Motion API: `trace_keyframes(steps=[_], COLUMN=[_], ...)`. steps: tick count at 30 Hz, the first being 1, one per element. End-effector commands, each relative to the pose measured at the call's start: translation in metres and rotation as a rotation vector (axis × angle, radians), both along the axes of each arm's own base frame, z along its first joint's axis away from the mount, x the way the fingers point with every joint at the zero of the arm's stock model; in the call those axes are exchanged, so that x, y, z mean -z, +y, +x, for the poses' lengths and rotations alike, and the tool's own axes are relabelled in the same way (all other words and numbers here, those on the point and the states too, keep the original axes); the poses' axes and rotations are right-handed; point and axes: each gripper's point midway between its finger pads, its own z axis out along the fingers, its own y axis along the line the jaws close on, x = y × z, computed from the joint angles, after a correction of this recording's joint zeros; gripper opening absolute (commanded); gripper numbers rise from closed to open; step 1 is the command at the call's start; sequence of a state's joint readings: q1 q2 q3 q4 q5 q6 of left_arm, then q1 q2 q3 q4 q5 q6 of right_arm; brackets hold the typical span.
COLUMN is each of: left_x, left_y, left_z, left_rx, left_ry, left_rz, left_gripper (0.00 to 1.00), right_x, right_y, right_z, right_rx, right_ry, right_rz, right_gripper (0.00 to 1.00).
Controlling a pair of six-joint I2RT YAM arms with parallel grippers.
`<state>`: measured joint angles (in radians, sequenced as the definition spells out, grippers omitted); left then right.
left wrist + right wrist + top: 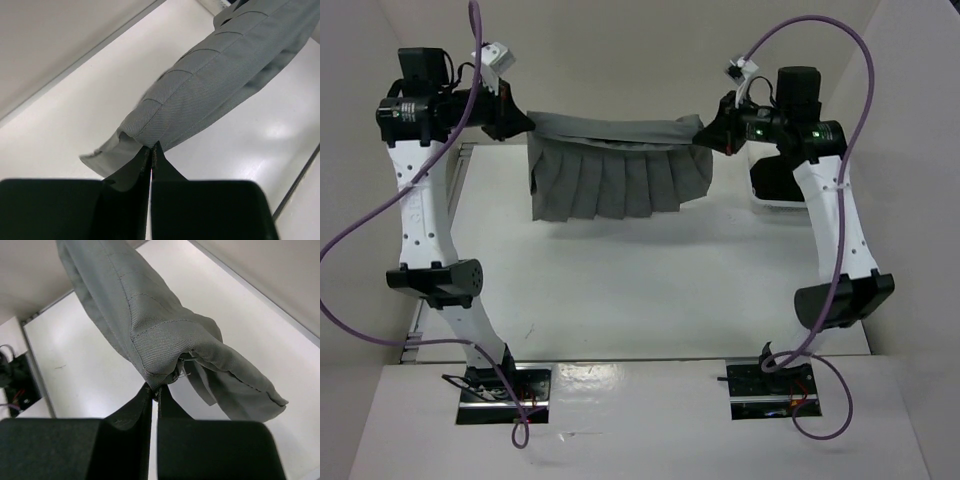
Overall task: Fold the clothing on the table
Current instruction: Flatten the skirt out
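Skirt (618,170) stretched left-right, pleats hanging down

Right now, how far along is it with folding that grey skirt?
Done: the left gripper and right gripper are each shut on a top corner of the skirt. In hand: it hangs spread between them over the table. Left: laying it down and folding.

We take this for a robotics lab test cell. Plain white panels (640,50) box in a bare white table (620,290) at the back and both sides. A left arm (425,200) and right arm (835,220) stand on mounting plates (503,393) with exposed wiring, at the near edge. Loose purple cables (868,70) loop from their wrists, and a metal rail (412,340) edges the table.
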<state>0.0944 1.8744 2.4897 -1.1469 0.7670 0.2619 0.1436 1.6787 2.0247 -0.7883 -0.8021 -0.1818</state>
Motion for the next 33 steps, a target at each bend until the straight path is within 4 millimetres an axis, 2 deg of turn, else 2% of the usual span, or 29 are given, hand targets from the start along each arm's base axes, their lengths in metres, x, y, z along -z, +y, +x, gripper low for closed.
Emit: trace_keyframes(steps=[1,2,3,4,5,6,7,8,9,12,16,21,24,25,27,28,29,31,32,33], left_x=[-0.037,-0.043,-0.059,-0.052,-0.060,-0.079,-0.083,-0.086,-0.085,-0.075,-0.048,-0.001,0.033,0.046,0.054,0.065,0.071,0.068,0.060,0.049], left_y=[-0.004,-0.007,-0.012,-0.013,-0.017,-0.020,-0.022,-0.024,-0.026,-0.031,-0.026,-0.024,-0.018,-0.014,-0.006,0.004,0.009,0.012,0.009,0.004], left_z=[-0.055,-0.066,-0.092,-0.095,-0.100,-0.127,-0.137,-0.152,-0.158,-0.177,-0.185,-0.174,-0.150,-0.135,-0.110,-0.090,-0.078,-0.056,-0.054,-0.055], left_rx=[0.071,0.097,0.121,0.135,0.145,0.144,0.132,0.127,0.136,0.156,0.132,0.119,0.086,0.068,0.014,-0.048,-0.088,-0.132,-0.115,-0.106], left_ry=[-0.085,-0.111,-0.176,-0.169,-0.226,-0.309,-0.329,-0.386,-0.387,-0.349,-0.287,-0.143,-0.035,0.003,0.011,0.037,0.046,0.034,0.018,-0.005], left_rz=[0.031,0.030,0.046,0.045,0.055,0.069,0.053,0.053,0.048,0.030,0.051,0.026,0.019,0.020,0.030,0.050,0.053,0.035,0.024,0.019], left_gripper=[0.00,0.00,0.00,0.00,0.00,0.00,0.00,0.00,0.00,0.00,0.00,0.00,0.00,0.00,0.00,0.00,0.00,0.00,0.00,0.00], right_x=[-0.031,-0.030,-0.041,-0.044,-0.039,-0.044,-0.046,-0.042,-0.047,-0.041,-0.022,0.002,0.018,0.024,0.028,0.028,0.038,0.026,0.032,0.010], right_y=[-0.008,-0.007,-0.008,-0.006,-0.006,-0.009,-0.006,-0.010,-0.012,-0.016,-0.015,-0.014,-0.013,-0.013,-0.013,-0.012,-0.019,-0.018,-0.013,-0.009], right_z=[-0.054,-0.064,-0.085,-0.098,-0.106,-0.124,-0.137,-0.142,-0.157,-0.175,-0.185,-0.168,-0.144,-0.125,-0.096,-0.066,-0.042,-0.029,-0.035,-0.039], right_rx=[-0.072,-0.086,-0.107,-0.138,-0.152,-0.165,-0.211,-0.215,-0.230,-0.275,-0.319,-0.329,-0.323,-0.300,-0.242,-0.171,-0.072,-0.080,-0.141,-0.196], right_ry=[-0.070,-0.064,-0.100,-0.110,-0.106,-0.120,-0.125,-0.131,-0.148,-0.140,-0.102,-0.022,0.047,0.075,0.086,0.107,0.120,0.089,0.145,0.083], right_rz=[0.022,0.028,0.029,0.038,0.038,0.038,0.049,0.045,0.044,0.052,0.049,0.044,0.057,0.061,0.067,0.107,0.083,0.086,0.100,0.112], right_gripper=[0.00,0.00,0.00,0.00,0.00,0.00,0.00,0.00,0.00,0.00,0.00,0.00,0.00,0.00,0.00,0.00,0.00,0.00,0.00,0.00])
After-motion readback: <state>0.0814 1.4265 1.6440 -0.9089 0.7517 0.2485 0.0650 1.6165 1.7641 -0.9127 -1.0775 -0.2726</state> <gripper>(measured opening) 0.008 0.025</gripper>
